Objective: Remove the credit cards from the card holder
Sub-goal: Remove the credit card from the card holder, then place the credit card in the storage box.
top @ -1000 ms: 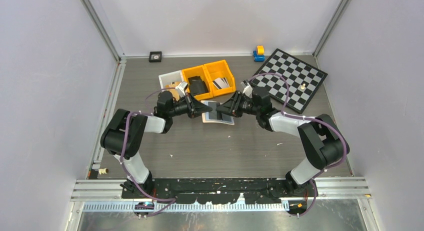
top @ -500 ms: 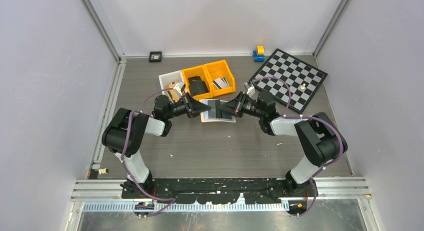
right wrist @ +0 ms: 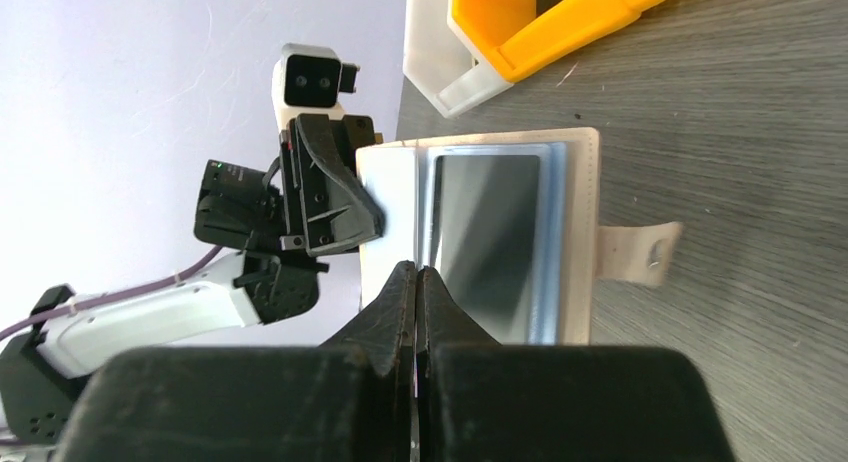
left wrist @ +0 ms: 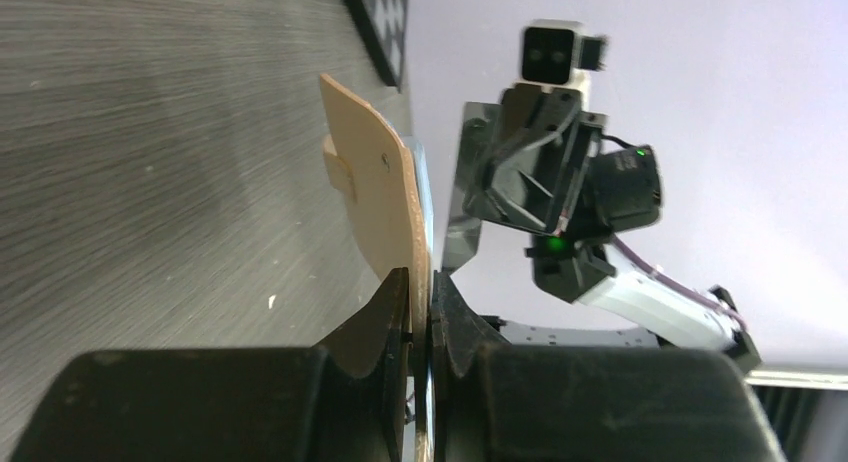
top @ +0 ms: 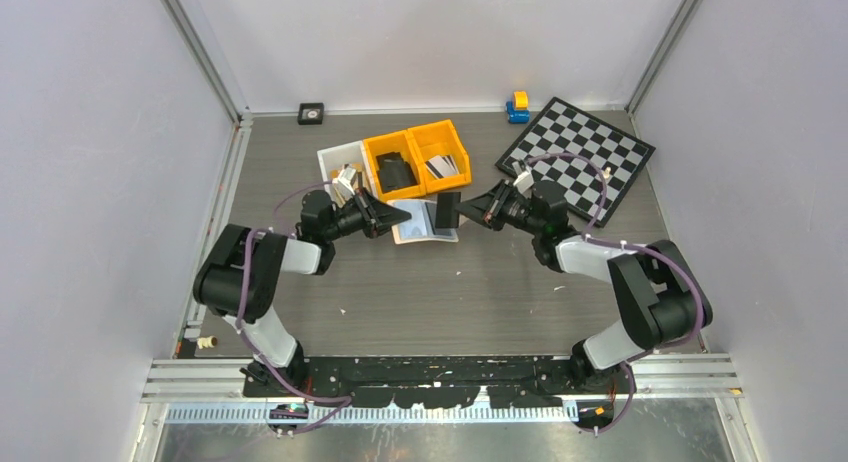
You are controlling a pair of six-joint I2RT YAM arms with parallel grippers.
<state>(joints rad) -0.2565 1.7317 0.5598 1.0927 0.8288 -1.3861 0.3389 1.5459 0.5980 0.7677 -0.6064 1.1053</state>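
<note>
The beige card holder [top: 424, 228] is held open above the table between the arms, with a greyish see-through pocket facing up [right wrist: 490, 237]. My left gripper [top: 404, 217] is shut on its left edge; in the left wrist view the tan flap [left wrist: 375, 192] stands between the jaws of that gripper [left wrist: 420, 304]. My right gripper [top: 464, 210] is shut on a dark credit card [top: 448, 210], held upright just right of the holder and clear of its pocket. In the right wrist view that gripper [right wrist: 417, 279] shows the card only edge-on. The card looks silvery in the left wrist view [left wrist: 462, 244].
Two yellow bins [top: 415, 145] and a white bin [top: 332, 159] stand just behind the holder; one holds a silvery card [top: 440, 166], another a black item [top: 394, 170]. A chessboard [top: 585, 154] lies at the back right, with a blue-and-yellow toy [top: 517, 107] beside it.
My right gripper has drawn back to the right with the dark card, now out of the holder. My left gripper has shifted slightly left, holding the holder's edge.
</note>
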